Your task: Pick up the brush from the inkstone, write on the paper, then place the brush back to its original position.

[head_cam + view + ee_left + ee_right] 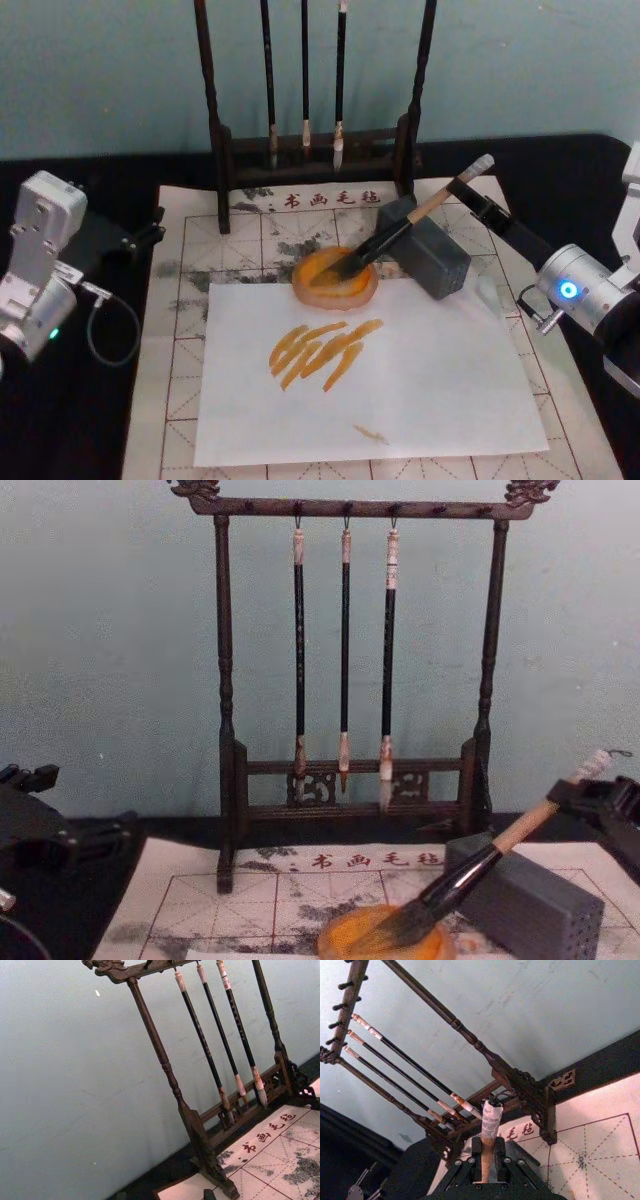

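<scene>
I read this as the put-back step: orange strokes (322,352) already sit on the plain white sheet (420,400), and my right gripper (470,196) is clamped on the upper handle of the big brush with pale wooden handle, black lower shaft and taped white cap (405,227), its dark bristles down in the round orange-stained inkstone dish (335,278). The shaft leans across the grey rectangular block (428,248), which in the chest view looks like its rest, though I can't tell if it touches. Next move, I'd judge: spread the fingers where they are, then back out up and to the right without dragging the brush. The white sheet lies over the cream practice paper with red grid and red characters (190,300), smudged grey near the dish. Just behind stands the dark carved wooden rack (217,120) with 3 thin black brushes (305,75) hanging; the wrist view puts its post close beyond my gripper, so that's the thing to clear. The left gripper (150,225) is parked at the table's left edge, beside the paper; its fingers stand open.
</scene>
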{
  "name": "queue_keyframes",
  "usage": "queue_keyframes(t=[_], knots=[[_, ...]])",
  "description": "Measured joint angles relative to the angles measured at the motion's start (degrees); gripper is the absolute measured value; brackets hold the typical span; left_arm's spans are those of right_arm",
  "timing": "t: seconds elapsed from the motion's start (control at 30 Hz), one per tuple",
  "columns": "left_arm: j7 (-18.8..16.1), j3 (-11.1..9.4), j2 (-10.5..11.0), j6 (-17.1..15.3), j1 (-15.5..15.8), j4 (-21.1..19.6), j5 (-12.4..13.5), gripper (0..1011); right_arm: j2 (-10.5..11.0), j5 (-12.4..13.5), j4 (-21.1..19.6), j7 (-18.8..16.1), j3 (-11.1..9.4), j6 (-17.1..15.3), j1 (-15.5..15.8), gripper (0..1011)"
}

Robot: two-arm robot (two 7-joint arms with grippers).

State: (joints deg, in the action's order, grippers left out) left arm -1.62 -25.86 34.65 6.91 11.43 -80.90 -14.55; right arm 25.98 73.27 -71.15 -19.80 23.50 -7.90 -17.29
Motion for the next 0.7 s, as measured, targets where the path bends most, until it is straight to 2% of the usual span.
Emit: queue_keyframes(t=[0.7], knots=[[0.00, 0.00, 0.00, 0.00, 0.00, 0.00, 0.00, 1001, 0.00, -0.06, -0.03, -0.07, 0.00, 0.02, 0.01, 175]])
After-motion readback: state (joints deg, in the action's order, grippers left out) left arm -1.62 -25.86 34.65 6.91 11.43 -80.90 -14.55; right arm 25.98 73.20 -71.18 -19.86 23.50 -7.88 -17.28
